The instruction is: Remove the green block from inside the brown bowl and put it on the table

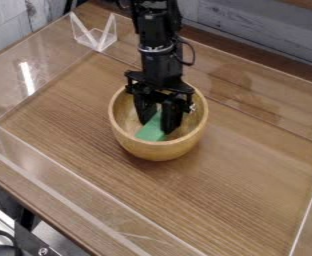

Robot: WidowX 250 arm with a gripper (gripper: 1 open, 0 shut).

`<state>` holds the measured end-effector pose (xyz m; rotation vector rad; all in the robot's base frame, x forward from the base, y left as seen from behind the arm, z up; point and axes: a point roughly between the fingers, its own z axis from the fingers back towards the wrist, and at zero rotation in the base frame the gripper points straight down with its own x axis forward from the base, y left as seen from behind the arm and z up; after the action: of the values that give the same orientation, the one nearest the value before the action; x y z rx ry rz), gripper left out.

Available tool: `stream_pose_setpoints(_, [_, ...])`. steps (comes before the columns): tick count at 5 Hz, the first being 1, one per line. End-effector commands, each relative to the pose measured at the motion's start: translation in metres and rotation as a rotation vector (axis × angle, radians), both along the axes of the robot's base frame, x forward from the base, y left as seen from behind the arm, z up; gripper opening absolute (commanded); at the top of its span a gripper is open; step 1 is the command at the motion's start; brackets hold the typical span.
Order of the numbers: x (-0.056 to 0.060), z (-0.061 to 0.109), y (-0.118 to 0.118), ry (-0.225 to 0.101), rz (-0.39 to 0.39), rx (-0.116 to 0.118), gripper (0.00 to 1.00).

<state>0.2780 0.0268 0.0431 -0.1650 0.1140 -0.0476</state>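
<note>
Tool [155, 103] reaches down into brown bowl [159, 148] on worktop [85, 165]; fingertips drawn narrow, whether gripping I cannot tell. Green block [151, 130] inside bowl, tilted, just beneath tool.

We see a bright green block [151, 130], plain all over, and a light-brown bowl [158, 150] with a paler, yellowish tan rim. We find the surface [239, 185] a medium to dark brown, streaked with wood grain. The robot arm [158, 45] looks black to us, with small greyish glints. Beyond, we see a whitish-grey strip [286, 22].
</note>
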Motion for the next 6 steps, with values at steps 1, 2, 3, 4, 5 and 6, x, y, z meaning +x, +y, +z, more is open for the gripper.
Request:
stream_pose_setpoints(1, [0.014, 0.03, 0.0, -0.101, -0.002, 0.012, 0.0])
stream_pose_setpoints(2, [0.015, 0.033, -0.001, -0.105, -0.001, 0.009, 0.0])
stream_pose_setpoints(3, [0.016, 0.035, -0.002, -0.11, -0.001, 0.006, 0.0])
stream_pose_setpoints(4, [0.017, 0.037, -0.003, -0.115, -0.001, 0.004, 0.0])
stream_pose_setpoints(5, [0.017, 0.038, -0.004, -0.12, -0.001, 0.002, 0.0])
stream_pose_setpoints(6, [0.018, 0.04, -0.004, -0.127, -0.001, -0.001, 0.0])
